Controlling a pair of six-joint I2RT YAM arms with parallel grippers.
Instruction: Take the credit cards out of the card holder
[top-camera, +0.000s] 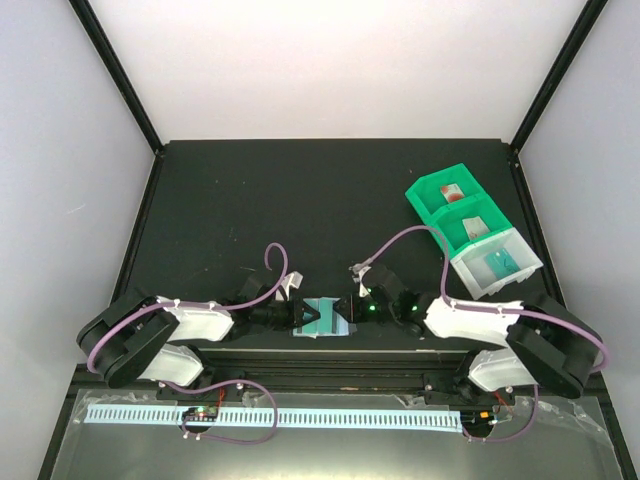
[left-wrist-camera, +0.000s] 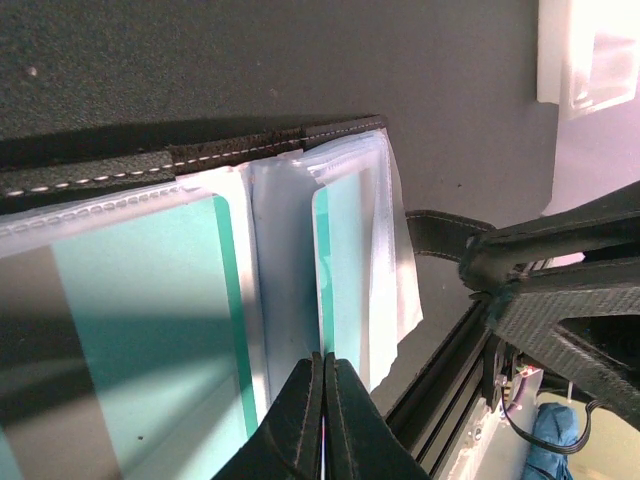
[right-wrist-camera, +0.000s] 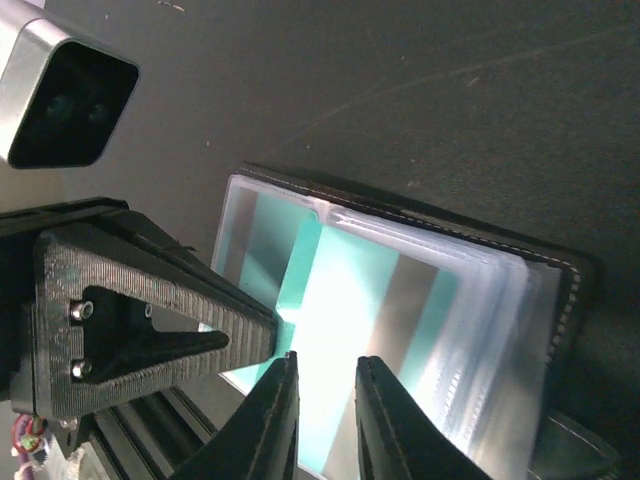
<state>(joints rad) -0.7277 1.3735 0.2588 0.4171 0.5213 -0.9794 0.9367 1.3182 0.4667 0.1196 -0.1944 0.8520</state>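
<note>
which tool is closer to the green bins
Right. The right tool, at the card holder's right edge, is below-left of the green bins; the left tool is across the holder, farther off.

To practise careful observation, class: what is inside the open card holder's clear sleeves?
Teal-green cards show through the clear plastic sleeves of the card holder. Whether more cards lie in the sleeves underneath cannot be seen; the top ones cover them.

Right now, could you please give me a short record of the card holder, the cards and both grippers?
card holder: open, flat at the table's near edge, between the grippers
teal cards: in clear sleeves, not out yet
left gripper: shut at the sleeve edges
right gripper: slightly open over a teal card
bin trays: far right
</note>
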